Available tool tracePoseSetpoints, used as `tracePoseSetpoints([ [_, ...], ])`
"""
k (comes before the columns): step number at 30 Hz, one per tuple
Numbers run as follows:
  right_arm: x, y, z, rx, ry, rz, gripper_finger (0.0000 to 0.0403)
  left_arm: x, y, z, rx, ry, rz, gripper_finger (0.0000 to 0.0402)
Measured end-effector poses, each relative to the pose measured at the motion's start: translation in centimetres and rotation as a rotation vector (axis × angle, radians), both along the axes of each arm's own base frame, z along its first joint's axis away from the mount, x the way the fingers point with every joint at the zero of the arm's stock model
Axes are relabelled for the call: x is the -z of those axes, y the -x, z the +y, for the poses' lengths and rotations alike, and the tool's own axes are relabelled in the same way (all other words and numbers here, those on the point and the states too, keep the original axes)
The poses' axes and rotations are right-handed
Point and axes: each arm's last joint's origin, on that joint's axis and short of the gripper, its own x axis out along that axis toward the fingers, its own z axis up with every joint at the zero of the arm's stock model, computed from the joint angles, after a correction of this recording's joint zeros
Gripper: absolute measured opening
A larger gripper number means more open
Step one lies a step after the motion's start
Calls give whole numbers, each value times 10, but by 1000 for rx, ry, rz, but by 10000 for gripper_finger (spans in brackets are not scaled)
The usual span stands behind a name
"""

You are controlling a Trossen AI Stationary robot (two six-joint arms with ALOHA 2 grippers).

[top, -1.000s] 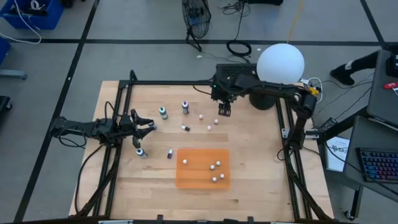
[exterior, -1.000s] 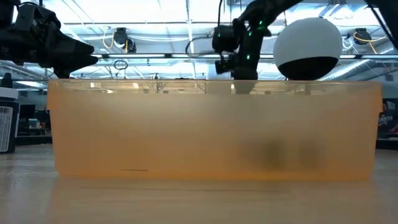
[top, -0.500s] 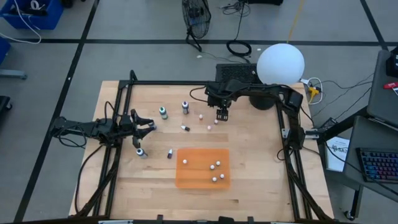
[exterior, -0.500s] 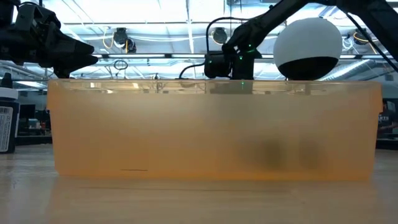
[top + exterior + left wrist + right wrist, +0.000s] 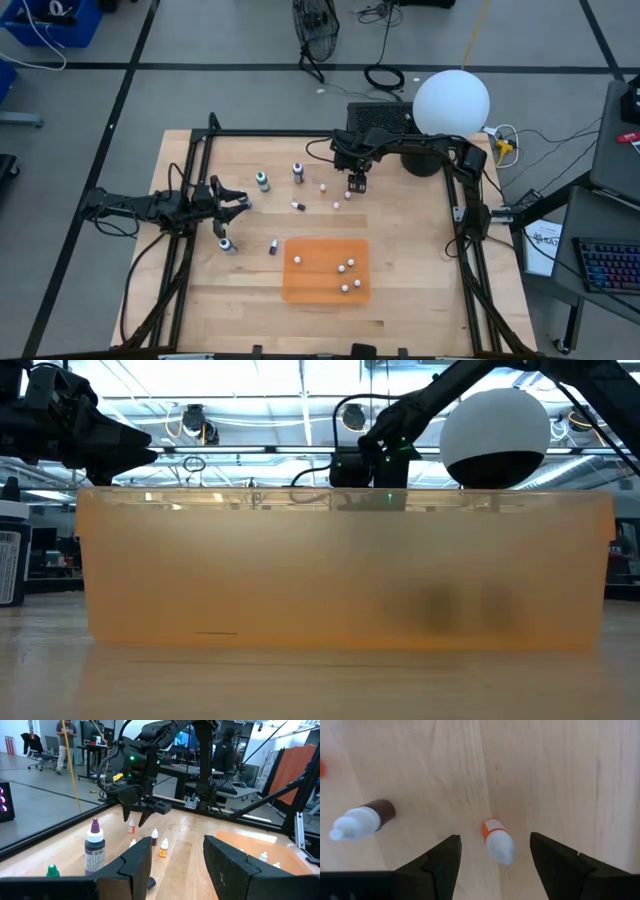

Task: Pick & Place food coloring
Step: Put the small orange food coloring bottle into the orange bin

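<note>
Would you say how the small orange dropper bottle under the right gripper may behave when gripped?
The orange dropper bottle stands upright, narrow and tiny, so it probably tips easily if nudged. Its rounded body may slip between the open right gripper fingers. It looks light.

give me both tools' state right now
Left tool: open, empty, at the table's left edge.
Right tool: open, over an orange dropper bottle, not holding it.

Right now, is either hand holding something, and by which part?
No. The right hand is open above a small orange bottle; the left hand is open too.
</note>
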Motion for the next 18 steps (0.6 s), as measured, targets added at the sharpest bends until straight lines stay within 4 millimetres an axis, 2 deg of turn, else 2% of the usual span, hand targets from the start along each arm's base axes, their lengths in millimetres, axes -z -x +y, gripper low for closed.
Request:
tracePoseSetpoints([
  [18, 12, 5, -2, 9, 0, -1, 224, 0, 0, 0, 0, 0, 0, 182],
])
